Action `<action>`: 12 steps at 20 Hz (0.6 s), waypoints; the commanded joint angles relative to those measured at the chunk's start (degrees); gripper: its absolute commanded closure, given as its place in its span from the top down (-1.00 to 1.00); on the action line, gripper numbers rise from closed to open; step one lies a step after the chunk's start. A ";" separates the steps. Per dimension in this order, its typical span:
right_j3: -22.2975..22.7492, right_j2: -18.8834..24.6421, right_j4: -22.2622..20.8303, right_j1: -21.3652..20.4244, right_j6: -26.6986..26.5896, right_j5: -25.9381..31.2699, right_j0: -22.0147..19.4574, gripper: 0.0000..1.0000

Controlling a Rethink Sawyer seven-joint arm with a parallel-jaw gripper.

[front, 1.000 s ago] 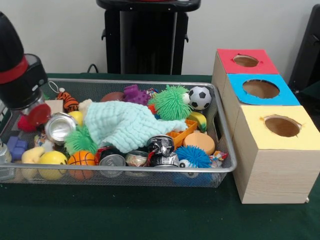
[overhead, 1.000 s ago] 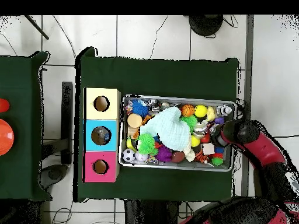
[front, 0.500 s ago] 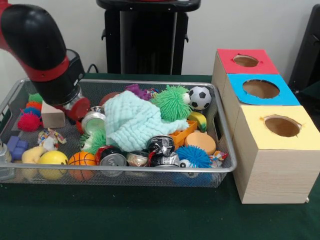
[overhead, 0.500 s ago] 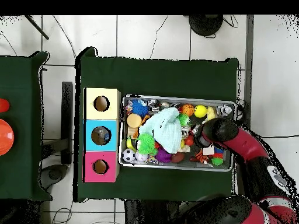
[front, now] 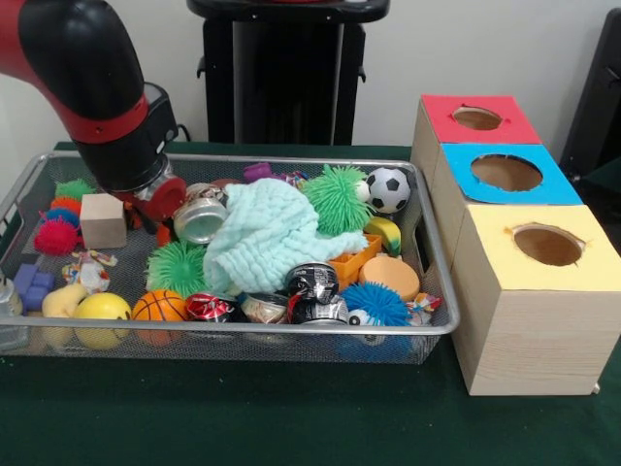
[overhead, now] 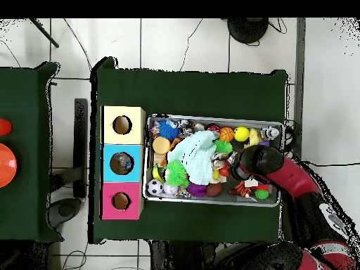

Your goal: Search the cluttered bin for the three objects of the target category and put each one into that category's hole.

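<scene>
— Mint-green cloth (front: 267, 236) sits bunched mid-bin (front: 291, 335); any lettering to read?

— None legible, not even on the cans (front: 312, 292) along the front wall.

— What has changed?

— The arm has swung further in. Its gripper (front: 160, 199) now hangs beside a silver can (front: 201, 219) at the cloth's edge, and the cloth is pushed tighter toward the green spiky ball (front: 335, 197).

— Fingers spread or clamped?

— I cannot tell; the wrist hides them.

No readable text, labels, brands or numbers on any object in view.
</scene>
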 commanded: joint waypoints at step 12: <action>-1.00 3.87 3.75 6.74 7.58 4.45 1.12 1.00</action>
